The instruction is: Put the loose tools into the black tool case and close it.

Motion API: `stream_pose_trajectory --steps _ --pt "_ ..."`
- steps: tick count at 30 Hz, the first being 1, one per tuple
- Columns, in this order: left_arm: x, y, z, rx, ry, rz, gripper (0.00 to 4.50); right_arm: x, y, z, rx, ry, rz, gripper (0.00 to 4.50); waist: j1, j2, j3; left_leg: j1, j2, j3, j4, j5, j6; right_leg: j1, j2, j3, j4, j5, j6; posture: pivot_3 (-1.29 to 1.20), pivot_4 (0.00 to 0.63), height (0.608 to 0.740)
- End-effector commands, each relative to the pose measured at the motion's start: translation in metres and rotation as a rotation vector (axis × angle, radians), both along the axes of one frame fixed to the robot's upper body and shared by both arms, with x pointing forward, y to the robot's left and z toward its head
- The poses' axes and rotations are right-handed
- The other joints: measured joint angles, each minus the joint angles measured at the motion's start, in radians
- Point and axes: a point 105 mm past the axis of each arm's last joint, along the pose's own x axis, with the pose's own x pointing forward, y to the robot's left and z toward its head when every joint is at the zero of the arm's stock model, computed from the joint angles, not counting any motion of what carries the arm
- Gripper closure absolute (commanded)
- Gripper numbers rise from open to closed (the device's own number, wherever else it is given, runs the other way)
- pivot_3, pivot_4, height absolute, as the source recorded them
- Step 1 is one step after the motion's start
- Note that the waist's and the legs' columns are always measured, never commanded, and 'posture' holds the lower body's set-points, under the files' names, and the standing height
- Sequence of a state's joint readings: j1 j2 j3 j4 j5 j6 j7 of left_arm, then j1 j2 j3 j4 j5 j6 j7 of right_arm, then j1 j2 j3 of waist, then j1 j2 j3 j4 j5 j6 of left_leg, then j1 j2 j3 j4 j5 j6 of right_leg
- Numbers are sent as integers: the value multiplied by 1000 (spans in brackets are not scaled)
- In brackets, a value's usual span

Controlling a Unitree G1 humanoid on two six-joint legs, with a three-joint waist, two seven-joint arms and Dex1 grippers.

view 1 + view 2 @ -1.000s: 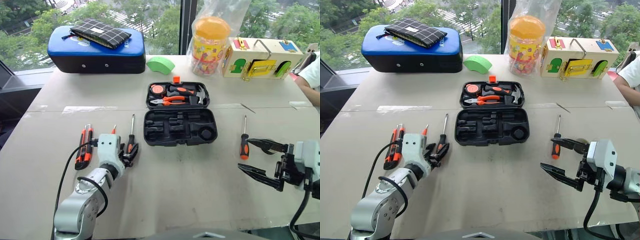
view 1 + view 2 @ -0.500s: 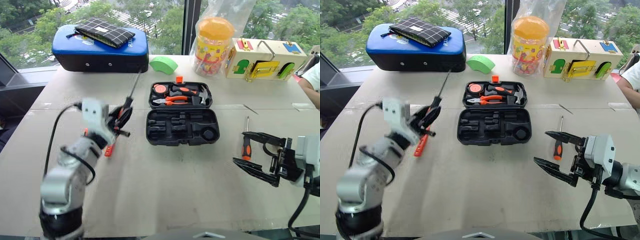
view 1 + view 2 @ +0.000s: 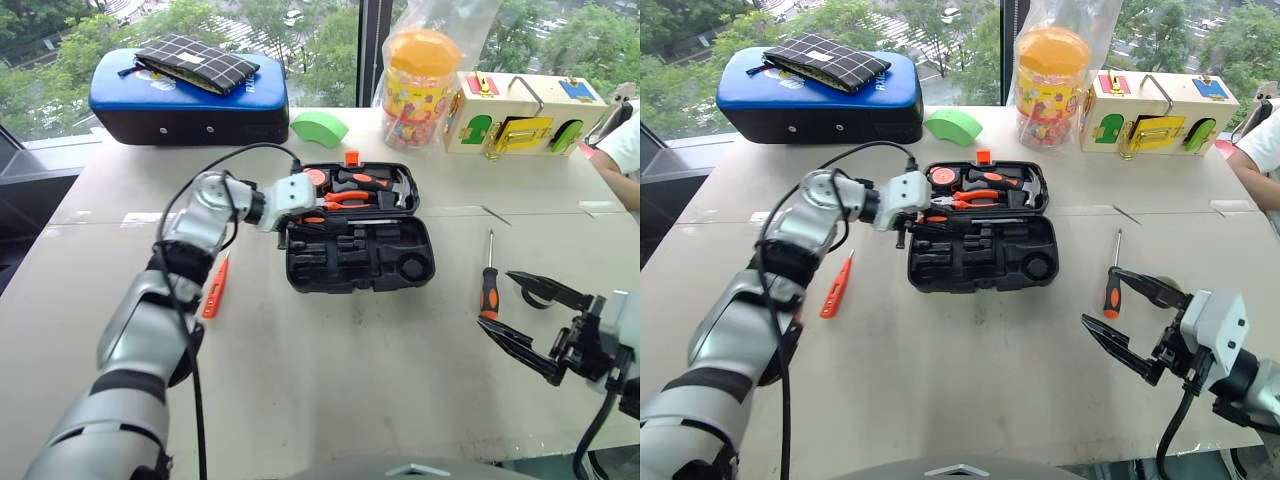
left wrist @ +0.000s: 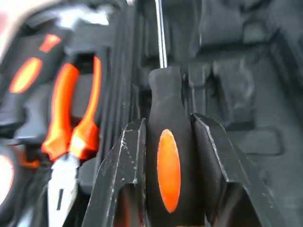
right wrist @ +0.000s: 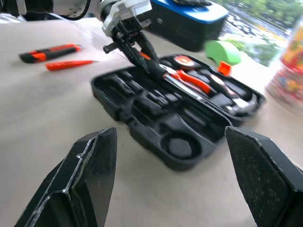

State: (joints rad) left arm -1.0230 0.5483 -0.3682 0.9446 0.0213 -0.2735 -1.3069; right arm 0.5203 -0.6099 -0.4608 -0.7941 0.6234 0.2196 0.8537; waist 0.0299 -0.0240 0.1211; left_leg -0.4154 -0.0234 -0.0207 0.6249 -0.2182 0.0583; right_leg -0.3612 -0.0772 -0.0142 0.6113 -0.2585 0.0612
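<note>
The black tool case [image 3: 415, 268] lies open mid-table, with pliers [image 4: 71, 118], a hammer and a tape measure in its far half. My left gripper [image 3: 298, 213] hovers over the case's left end, shut on a black-and-orange screwdriver [image 4: 168, 175] whose shaft points across the recesses. An orange tester [image 3: 215, 290] lies on the table left of the case. The orange-and-black cutter [image 5: 49, 51] lies beyond it. A second screwdriver [image 3: 488, 280] rests to the right of the case. My right gripper [image 3: 497, 300] stands open beside it, with nothing held.
Along the far edge stand a blue-topped case [image 3: 190, 110] with a checked pouch on it, a green block [image 3: 320, 128], a yellow jar [image 3: 420, 85] and a wooden latch box [image 3: 525, 115]. A person's sleeve [image 3: 625, 140] shows at the far right.
My left arm lifted the screwdriver from the near-left table and swung it up and right to the case. The right gripper has stayed where it was.
</note>
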Motion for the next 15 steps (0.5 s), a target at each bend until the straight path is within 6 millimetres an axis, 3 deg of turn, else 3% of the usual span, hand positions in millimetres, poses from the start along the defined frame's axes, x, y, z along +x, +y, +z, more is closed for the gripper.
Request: stream_pose_trajectory --steps 1,7,15 --pt "7 -2 3 68 -54 -29 3680 -5 2 10 -21 -74 -19 842 0 -1 1 0 0 -1 1 0 0 0 0 -1 0 0 1 0 150 740" --pt "22 0 2 116 -111 58 3680 -11 3 8 -20 -74 -42 842 -2 -3 1 1 0 0 7 -1 1 0 -1 0 9 -1 3 0 150 740" --pt "27 6 9 129 -155 73 3680 -11 2 6 -24 -75 -37 842 -1 -4 1 1 1 -1 9 -1 1 0 -1 0 12 -1 3 0 150 740"
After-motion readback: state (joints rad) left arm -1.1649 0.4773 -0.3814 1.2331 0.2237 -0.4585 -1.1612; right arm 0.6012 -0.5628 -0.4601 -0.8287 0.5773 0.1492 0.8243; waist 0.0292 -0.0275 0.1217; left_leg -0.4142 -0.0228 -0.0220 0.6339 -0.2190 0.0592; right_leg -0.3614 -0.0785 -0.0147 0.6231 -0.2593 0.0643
